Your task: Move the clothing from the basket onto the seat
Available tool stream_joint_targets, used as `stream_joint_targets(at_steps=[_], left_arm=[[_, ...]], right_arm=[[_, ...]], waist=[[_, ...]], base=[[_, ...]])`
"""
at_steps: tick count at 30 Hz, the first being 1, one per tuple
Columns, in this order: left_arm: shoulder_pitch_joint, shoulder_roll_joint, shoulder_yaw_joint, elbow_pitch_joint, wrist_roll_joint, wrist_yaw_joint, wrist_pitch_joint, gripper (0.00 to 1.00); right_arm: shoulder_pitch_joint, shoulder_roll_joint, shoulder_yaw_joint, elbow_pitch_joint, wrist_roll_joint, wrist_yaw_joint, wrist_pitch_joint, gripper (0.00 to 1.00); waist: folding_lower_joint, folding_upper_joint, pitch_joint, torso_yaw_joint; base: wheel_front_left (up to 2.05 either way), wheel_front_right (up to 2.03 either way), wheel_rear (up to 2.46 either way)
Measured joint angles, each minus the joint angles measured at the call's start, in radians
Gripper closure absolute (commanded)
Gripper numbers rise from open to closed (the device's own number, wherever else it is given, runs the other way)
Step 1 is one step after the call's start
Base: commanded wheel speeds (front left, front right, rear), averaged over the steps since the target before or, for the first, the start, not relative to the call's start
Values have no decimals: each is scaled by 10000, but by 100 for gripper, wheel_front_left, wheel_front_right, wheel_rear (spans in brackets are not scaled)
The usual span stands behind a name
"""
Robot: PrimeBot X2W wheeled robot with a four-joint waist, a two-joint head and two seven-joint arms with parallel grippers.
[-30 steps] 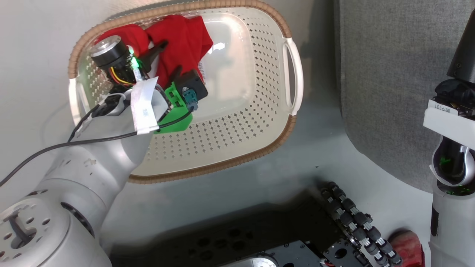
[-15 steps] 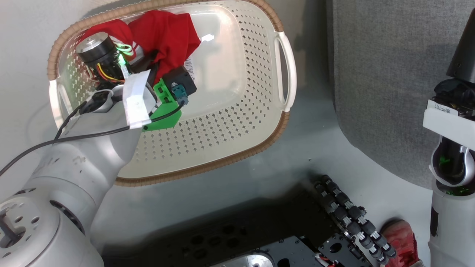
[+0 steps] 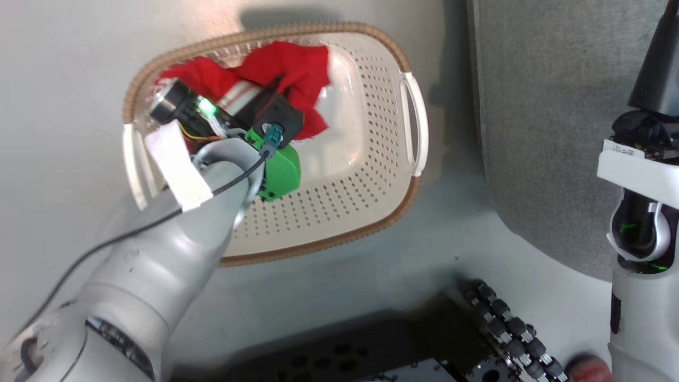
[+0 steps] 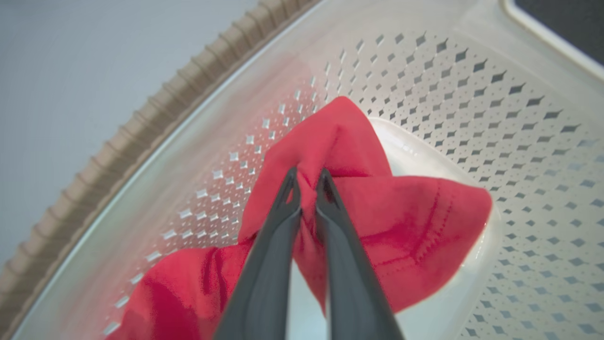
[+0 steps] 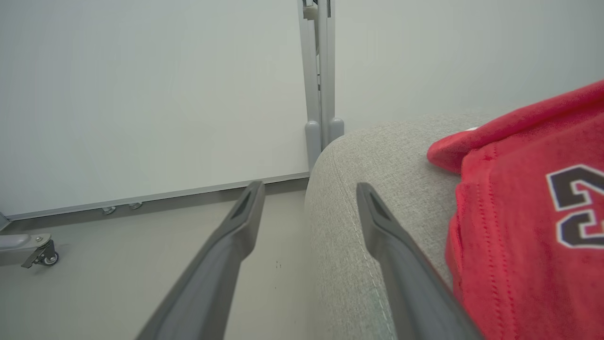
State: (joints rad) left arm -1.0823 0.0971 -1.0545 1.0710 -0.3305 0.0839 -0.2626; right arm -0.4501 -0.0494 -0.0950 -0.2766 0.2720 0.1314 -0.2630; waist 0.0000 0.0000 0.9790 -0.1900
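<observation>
Against the far wall of the basket [image 3: 345,212], the left gripper [image 4: 307,177] has just pinched shut on the red shorts [image 4: 415,222], ready to lift; the right gripper [image 5: 309,189] gapes empty.

**Right wrist view.** Two dark digits [image 5: 578,208] outlined in white, printed on the red jersey [image 5: 509,264] lying on the seat [image 5: 377,156], to the right of the right gripper [image 5: 310,186] and beyond its right finger. Turned sideways and cut off by the picture edge. Upper digit legible as 2, lower digit too clipped to tell.

**Head view.** Small white label [image 3: 626,151] on the right arm [image 3: 639,313], just behind the hand. One short line of dark print, upside down, legible at best as 101. Characters beside it too small to read.
</observation>
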Motion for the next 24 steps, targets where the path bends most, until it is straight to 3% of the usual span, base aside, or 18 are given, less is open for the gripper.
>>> stream_joint_targets(at_steps=[10, 24], left_arm=[[2330, 805, 1718, -2987, -86, 393, -13, 100], [5421, 727, 3965, -5471, 343, 242, -13, 100]], right_arm=[[761, 0, 297, 617, -249, 0, 2, 0], [2488, 4, 1106, 1501, -612, 0, 2, 0]], waist=[[0, 0, -1799, 345], [-1, 0, -4974, 622]], base=[[0, 0, 0], [0, 0, 0]])
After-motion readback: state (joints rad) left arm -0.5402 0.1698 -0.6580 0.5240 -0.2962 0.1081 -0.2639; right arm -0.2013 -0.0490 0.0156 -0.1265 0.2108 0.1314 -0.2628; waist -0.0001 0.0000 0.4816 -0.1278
